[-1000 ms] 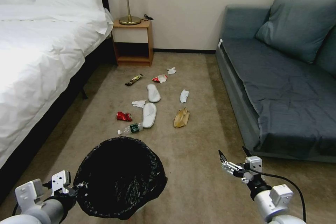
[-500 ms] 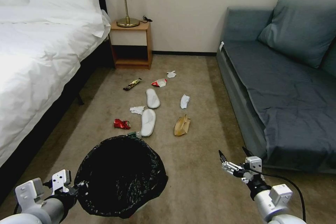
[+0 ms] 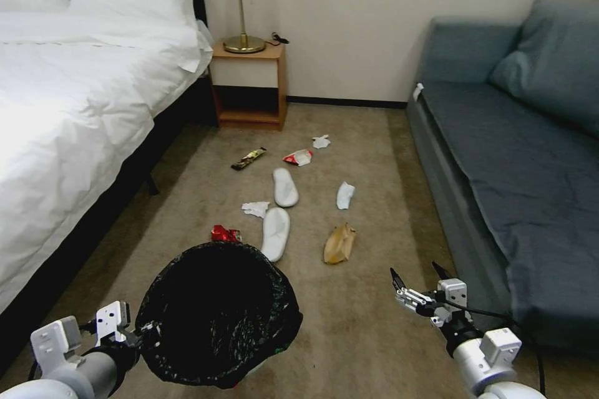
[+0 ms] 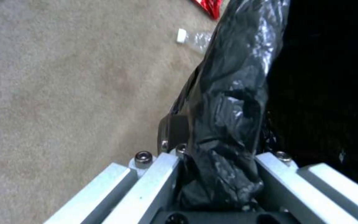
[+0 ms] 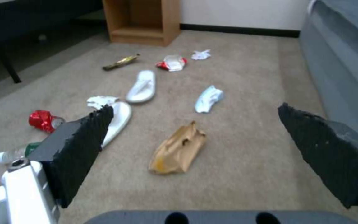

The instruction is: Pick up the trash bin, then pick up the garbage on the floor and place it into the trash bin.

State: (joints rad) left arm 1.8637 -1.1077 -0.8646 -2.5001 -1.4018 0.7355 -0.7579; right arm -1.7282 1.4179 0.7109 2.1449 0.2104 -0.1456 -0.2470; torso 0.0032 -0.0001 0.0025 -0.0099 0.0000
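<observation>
Near the left, the left gripper (image 3: 134, 331) is clenched on the rim of the round black-bagged trash bin (image 3: 218, 315), mouth up to catch litter. Right gripper (image 3: 417, 280) hangs released, facing the tan paper bag (image 5: 178, 148) farther off.

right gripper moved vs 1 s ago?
No. The right gripper sits where it did in the head view; the sofa shift is camera motion.

Glossy black trash bin (image 3: 218, 315), white slippers (image 3: 276, 234), tan paper bag (image 3: 339, 244), beige carpet (image 3: 362, 324)
</observation>
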